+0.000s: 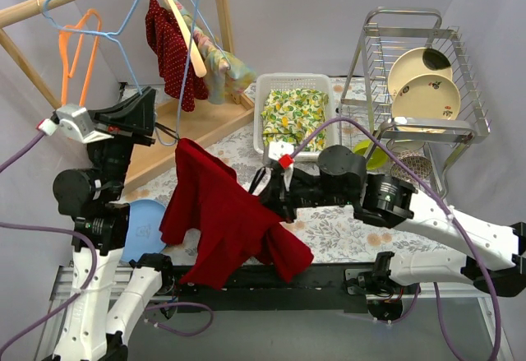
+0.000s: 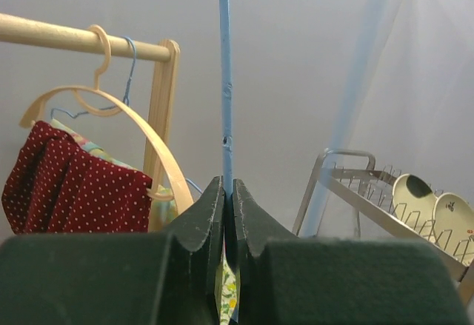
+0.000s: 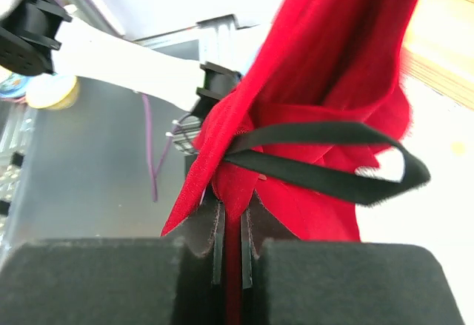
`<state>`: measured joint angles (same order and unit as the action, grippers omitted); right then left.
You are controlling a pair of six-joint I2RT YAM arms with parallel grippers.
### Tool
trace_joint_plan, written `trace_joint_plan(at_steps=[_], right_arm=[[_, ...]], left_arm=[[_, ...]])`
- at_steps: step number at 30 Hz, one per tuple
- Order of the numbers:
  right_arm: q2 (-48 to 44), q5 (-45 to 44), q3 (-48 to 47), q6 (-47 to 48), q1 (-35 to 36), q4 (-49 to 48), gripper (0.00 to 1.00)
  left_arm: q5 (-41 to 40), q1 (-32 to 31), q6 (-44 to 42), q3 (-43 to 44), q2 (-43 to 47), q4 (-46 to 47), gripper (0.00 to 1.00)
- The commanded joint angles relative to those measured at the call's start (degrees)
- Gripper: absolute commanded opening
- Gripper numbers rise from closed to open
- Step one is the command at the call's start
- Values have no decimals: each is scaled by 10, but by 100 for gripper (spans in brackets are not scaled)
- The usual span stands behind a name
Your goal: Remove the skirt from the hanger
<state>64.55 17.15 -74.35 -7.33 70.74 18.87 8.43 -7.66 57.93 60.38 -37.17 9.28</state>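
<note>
Skirt [image 1: 222,213] of red cloth slung limp over near worktop [image 1: 345,229], top corner towards left hand [image 2: 228,192], itself pinched shut on blue wire hanger [image 2: 224,81]. Right hand [image 3: 229,225] clamped on bunched fabric. Likely light, floppy, stretchy; best gripped at waistband.

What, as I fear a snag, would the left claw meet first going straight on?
The left claw grips the blue hanger wire; past it the way looks free to the backdrop, wooden post off to the left, though depth is unclear.
</note>
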Motion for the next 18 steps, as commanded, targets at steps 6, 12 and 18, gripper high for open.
trace_joint_plan(at_steps=[6,12,18], right_arm=[[-19,-98,39,-13,6,-29,1],[41,-213,-5,-2,6,-30,1],[60,-260,-84,13,6,-1,1]], left_arm=[[38,4,111,40,-13,53,0],[104,4,177,60,-12,27,0],[78,4,123,96,-7,-97,0]])
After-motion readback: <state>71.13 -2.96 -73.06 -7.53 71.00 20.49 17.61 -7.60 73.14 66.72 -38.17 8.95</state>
